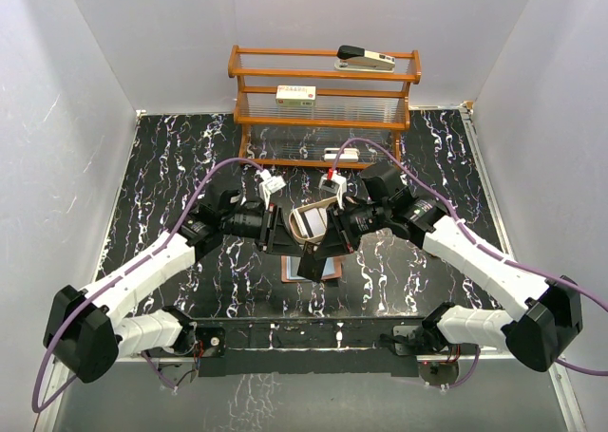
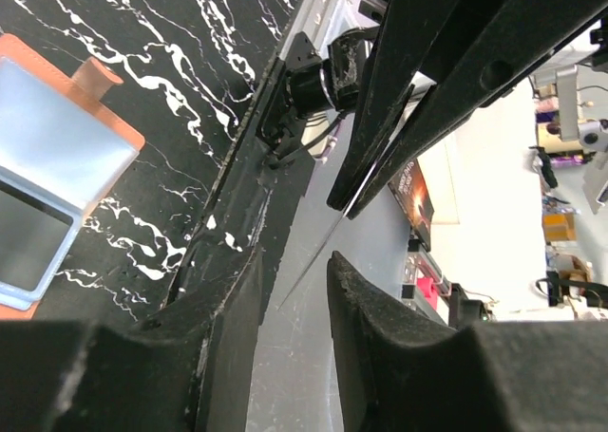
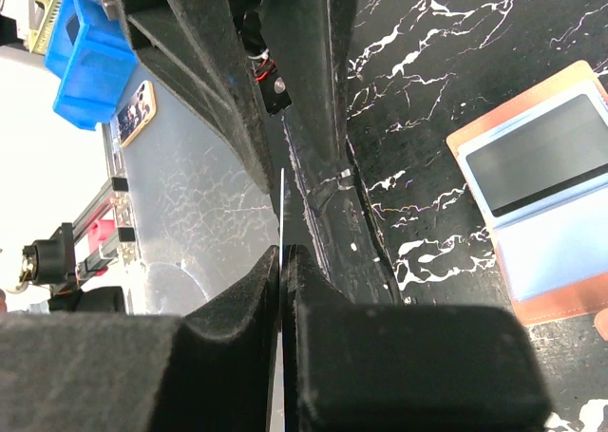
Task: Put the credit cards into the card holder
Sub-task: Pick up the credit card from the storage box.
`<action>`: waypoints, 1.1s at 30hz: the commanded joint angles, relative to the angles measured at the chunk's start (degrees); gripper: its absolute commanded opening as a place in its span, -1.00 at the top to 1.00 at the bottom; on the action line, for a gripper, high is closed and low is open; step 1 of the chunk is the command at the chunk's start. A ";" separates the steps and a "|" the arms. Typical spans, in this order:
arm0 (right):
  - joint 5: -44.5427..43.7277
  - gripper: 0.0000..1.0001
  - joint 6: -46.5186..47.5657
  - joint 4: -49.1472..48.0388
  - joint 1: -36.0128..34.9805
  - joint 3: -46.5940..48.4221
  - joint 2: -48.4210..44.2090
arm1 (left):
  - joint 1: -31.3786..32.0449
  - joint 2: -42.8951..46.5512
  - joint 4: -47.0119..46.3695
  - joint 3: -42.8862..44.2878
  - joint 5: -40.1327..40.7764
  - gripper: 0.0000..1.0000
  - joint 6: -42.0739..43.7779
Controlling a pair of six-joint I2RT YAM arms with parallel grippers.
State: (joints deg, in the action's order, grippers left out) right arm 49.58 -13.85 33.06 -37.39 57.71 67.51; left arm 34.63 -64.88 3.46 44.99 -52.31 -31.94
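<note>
The card holder [image 1: 328, 271], a reddish-brown wallet, lies open on the black marbled table under the two grippers. It also shows in the left wrist view [image 2: 57, 157] and in the right wrist view [image 3: 546, 180], with a dark card [image 3: 532, 157] in one bluish-grey pocket. My right gripper [image 3: 283, 254] is shut on a thin credit card [image 3: 282, 204] seen edge-on, held above the table. In the left wrist view that card [image 2: 318, 252] reaches down between the fingers of my left gripper [image 2: 290, 294], which is open and not touching it. The grippers meet over the table's middle [image 1: 296, 242].
A tan oval tin tray [image 1: 306, 221] sits just behind the grippers. A wooden rack [image 1: 323, 109] stands at the back with a stapler [image 1: 366, 59] on top and a white box [image 1: 295, 95] on a shelf. White walls enclose the table.
</note>
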 commanded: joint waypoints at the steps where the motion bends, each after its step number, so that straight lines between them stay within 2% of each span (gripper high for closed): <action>1: -0.10 1.00 -0.78 -4.90 -0.19 -0.06 -2.29 | 0.08 -0.08 -5.44 -1.62 -5.83 0.28 -2.64; 3: -0.09 1.00 -2.33 -6.86 -0.21 -0.59 -2.57 | 0.08 0.08 -7.84 -2.39 -6.31 0.21 -3.78; 5: 0.28 1.00 -4.00 -8.77 -0.19 -1.39 -2.61 | 0.08 0.23 -10.89 -3.31 -6.99 0.27 -5.89; 9: 0.07 1.00 -6.20 -11.59 -0.19 -2.42 -2.77 | 0.13 0.17 -15.48 -5.12 -6.92 0.83 -9.59; 11: -0.93 0.94 -7.08 -12.16 -0.22 -2.93 -2.82 | 0.09 0.15 -14.52 -5.36 -5.55 1.00 -9.08; 13: -4.26 0.59 -8.03 -11.74 -0.15 -2.96 -3.34 | 0.08 0.24 -13.29 -5.60 -4.02 1.00 -8.48; 17: -14.66 0.14 -11.14 -10.92 -0.06 -3.71 -5.70 | 0.08 0.41 -9.49 -5.94 1.73 1.00 -7.19; 20: -23.28 -0.05 -14.29 -10.64 -0.06 -5.71 -8.18 | 0.08 0.15 -10.02 -7.79 5.26 1.00 -8.88; 25: -36.76 -0.16 -17.70 -7.30 -0.09 -9.94 -9.37 | 0.08 -0.96 -10.86 -10.55 12.98 1.00 -12.47; 28: -38.60 -0.14 -18.72 -7.69 -0.12 -12.34 -8.46 | 0.08 -2.86 -10.16 -11.60 16.47 1.00 -13.69; 33: -40.35 0.00 -17.97 -8.29 -0.14 -14.02 -4.78 | 0.08 -6.61 -15.22 -14.75 17.82 1.00 -17.77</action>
State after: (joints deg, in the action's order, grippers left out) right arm 14.13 -31.31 26.48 -37.39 44.12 60.97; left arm 34.63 -69.49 -9.06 32.14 -37.47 -46.06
